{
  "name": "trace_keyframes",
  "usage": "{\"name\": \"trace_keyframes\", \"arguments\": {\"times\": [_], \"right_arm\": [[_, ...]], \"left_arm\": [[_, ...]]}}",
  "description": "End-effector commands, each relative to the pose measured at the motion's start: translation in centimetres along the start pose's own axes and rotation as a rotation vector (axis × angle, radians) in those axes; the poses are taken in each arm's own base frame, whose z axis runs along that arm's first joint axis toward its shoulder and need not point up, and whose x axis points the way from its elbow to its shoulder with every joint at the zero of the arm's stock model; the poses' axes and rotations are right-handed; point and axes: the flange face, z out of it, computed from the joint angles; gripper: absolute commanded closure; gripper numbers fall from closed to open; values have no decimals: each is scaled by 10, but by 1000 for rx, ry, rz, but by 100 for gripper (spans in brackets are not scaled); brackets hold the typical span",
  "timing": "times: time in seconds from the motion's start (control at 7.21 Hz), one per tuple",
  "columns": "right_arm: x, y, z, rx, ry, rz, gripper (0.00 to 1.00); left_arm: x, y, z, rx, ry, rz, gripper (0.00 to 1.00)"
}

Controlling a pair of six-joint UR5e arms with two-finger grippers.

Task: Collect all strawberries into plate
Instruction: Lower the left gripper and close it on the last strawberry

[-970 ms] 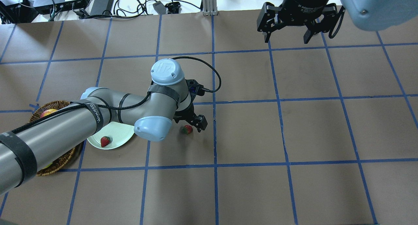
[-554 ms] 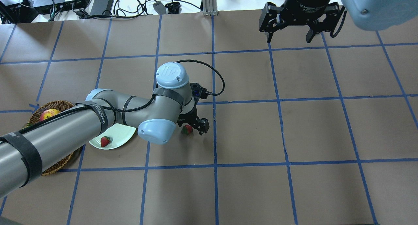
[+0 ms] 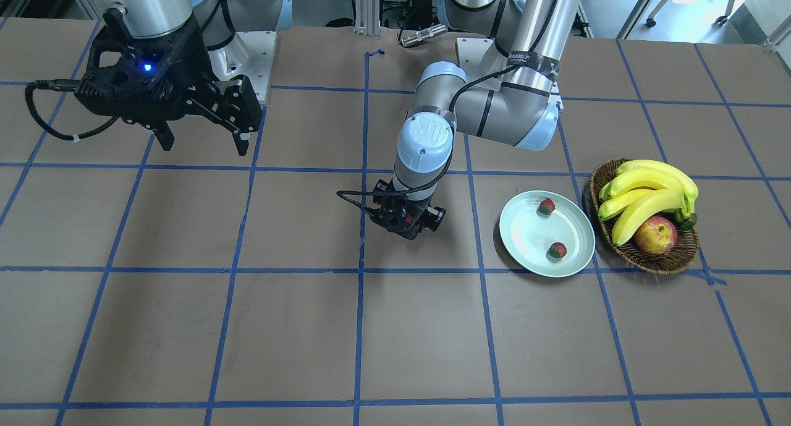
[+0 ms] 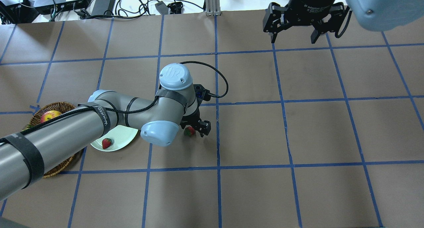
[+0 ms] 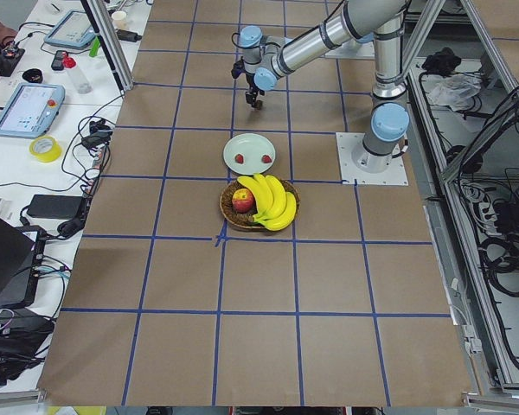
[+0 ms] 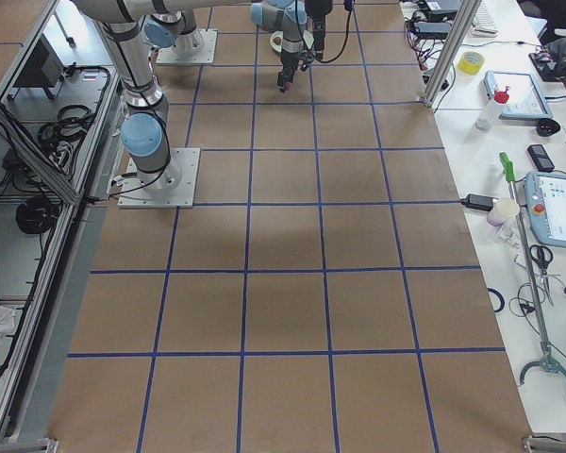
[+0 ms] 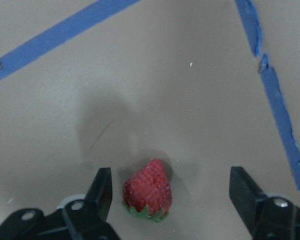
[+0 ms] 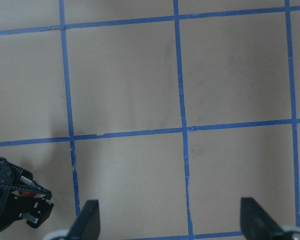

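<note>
One strawberry [image 4: 189, 131] lies on the brown table between the fingers of my left gripper [image 4: 194, 129]. The left wrist view shows the gripper [image 7: 172, 200] open and low over this strawberry [image 7: 147, 195], which sits nearer one fingertip [image 7: 101, 190] and touches neither. The pale mint-green plate [image 3: 531, 234] holds two strawberries [image 3: 546, 206] [image 3: 557, 250]. From overhead my arm hides most of the plate [image 4: 121, 137], and one strawberry [image 4: 106, 143] shows on it. My right gripper [image 4: 293, 39] hangs open and empty, high over the far right of the table.
A brown wicker basket [image 3: 655, 262] with bananas [image 3: 646, 188] and a red-yellow apple [image 3: 656, 234] stands right beside the plate. Cables and boxes [image 4: 66, 3] lie beyond the table's far edge. Blue tape lines [image 4: 217, 122] cross the table.
My left arm has shifted a little and the left gripper has settled lower around the strawberry on the table. The strawberry has not moved. The right gripper has barely shifted.
</note>
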Motion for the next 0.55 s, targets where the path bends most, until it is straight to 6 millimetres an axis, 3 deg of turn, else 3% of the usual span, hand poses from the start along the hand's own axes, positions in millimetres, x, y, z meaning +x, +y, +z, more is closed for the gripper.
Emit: {"name": "trace_keyframes", "arguments": {"times": [0.0,0.14,0.28,0.42], "right_arm": [[0,0,1,-1,0,-1,0],[0,0,1,-1,0,-1,0],[0,0,1,-1,0,-1,0],[0,0,1,-1,0,-1,0]], "left_arm": [[-1,1,2,-7,-8,2,27],[-3,4,4,-14,-22,0,29],[-3,3,4,-14,-22,0,44],[-3,4,3,-13,-22,1,53]]}}
